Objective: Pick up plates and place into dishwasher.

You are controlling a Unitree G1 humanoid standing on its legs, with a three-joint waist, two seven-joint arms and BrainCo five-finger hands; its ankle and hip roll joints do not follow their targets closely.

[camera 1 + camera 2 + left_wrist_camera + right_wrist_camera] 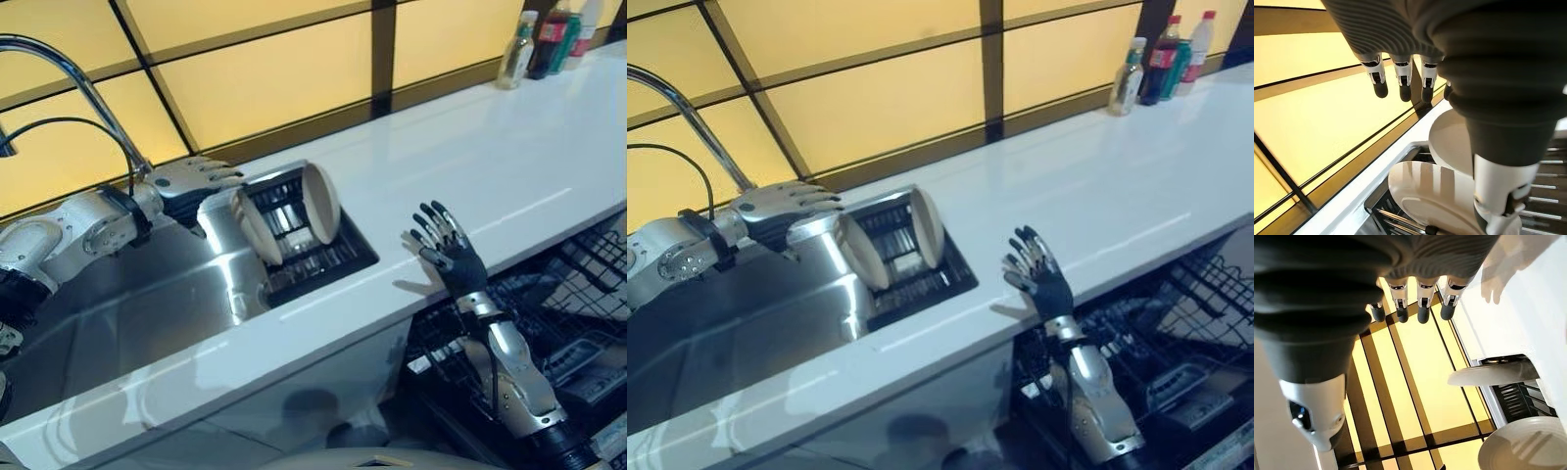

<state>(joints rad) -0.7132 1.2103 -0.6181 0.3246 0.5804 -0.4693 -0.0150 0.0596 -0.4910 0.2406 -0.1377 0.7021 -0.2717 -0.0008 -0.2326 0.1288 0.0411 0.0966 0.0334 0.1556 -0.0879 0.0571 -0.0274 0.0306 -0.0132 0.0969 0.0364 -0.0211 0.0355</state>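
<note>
— Beside the drying rack point(323, 259), where are your plates?
— Two white plates point(321, 203) stand on edge in it. Your left hand point(191, 179) hovers just left of them, fingers straight, holding nothing. Your right hand point(446, 243) hangs over the countertop point(509, 166), fingers spread, empty.
— Risk?
— Reach carelessly and you'll likely tip one plate against the other.

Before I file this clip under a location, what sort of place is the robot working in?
Most likely a home-style kitchen: a steel sink with a curved faucet, two plates standing in a drying rack set into the white counter, and an open dishwasher rack below the counter's edge.
</note>
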